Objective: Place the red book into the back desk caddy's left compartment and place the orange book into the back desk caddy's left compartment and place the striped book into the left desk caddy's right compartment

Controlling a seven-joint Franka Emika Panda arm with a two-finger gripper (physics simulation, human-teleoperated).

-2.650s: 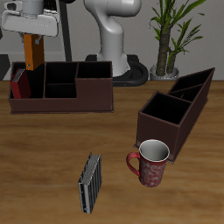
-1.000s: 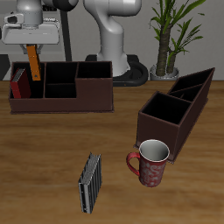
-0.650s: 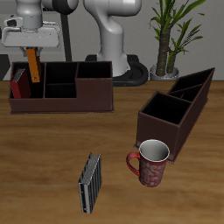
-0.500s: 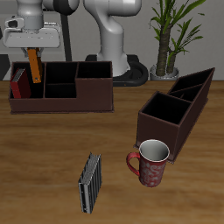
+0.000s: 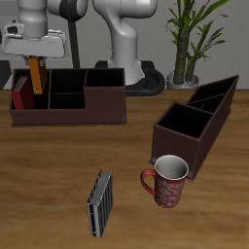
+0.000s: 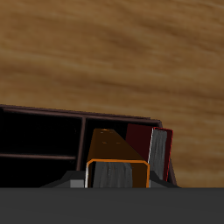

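My gripper (image 5: pixel 36 61) is shut on the orange book (image 5: pixel 37 76), holding it upright over the back desk caddy (image 5: pixel 70 114). The book's lower end dips into the caddy's end compartment, right beside the red book (image 5: pixel 19 94), which stands inside that compartment. The wrist view shows the orange book (image 6: pixel 114 161) close against the red book (image 6: pixel 143 143), with the caddy's rim (image 6: pixel 52 112) around them. The striped book (image 5: pixel 99 202) stands on the table near the front edge. The left desk caddy (image 5: pixel 195 122) stands angled across the table; its compartments look empty.
A red patterned mug (image 5: pixel 166 180) stands beside the angled caddy's near end, close to the striped book. A potted plant (image 5: pixel 188 39) and the robot's base (image 5: pixel 131 53) are at the back.
The gripper has come down with the orange book, whose lower end now sits inside the compartment next to the red book. Nothing else has moved.
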